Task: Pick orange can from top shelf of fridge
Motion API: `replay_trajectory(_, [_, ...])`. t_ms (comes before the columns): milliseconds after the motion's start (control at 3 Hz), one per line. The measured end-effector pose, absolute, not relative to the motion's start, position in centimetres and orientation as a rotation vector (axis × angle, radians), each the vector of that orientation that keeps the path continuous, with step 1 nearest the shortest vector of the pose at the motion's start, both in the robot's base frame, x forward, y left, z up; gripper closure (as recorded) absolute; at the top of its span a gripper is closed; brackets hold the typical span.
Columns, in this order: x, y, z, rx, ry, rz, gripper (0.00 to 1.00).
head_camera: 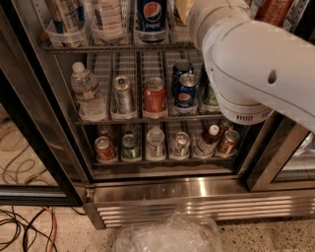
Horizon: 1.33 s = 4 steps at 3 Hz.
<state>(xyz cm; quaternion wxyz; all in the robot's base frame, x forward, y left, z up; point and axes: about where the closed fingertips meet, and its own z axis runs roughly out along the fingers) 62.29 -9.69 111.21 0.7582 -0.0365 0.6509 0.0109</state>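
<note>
The fridge [172, 191] stands open in front of me. Its top shelf [118, 48] is a wire rack with clear plastic cup holders [63, 35] along the front. It holds bottles, a Pepsi can [151, 17] and, at the far right, a red can [269, 10], partly cut off by the frame's top edge and by my arm. My white arm [246, 59] reaches up across the upper right, in front of that shelf. My gripper is out of view, past the arm's upper end near the top shelf.
The middle rack holds a water bottle [87, 93], a silver can [122, 94], a plain red-orange can [155, 96] and blue Pepsi cans [186, 91]. Several cans and bottles stand on the lower rack. A clear plastic bag [167, 236] and cables [24, 226] lie on the floor.
</note>
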Motion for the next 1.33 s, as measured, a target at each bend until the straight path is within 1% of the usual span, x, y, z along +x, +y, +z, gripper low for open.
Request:
replay_trajectory(333, [60.3,-9.9,112.3,-0.123,1.438,0.120,1.00])
replay_trajectory(667, [58.2,-11.2,109.6,-0.163,1.534,0.186,1.00])
replay_trajectory(1000, [55.6,-12.2,104.8,-0.171,1.665,0.297,1.00])
replay_trajectory(1333, [52.8,-12.0,102.8,-0.217,1.741,0.401,1.00])
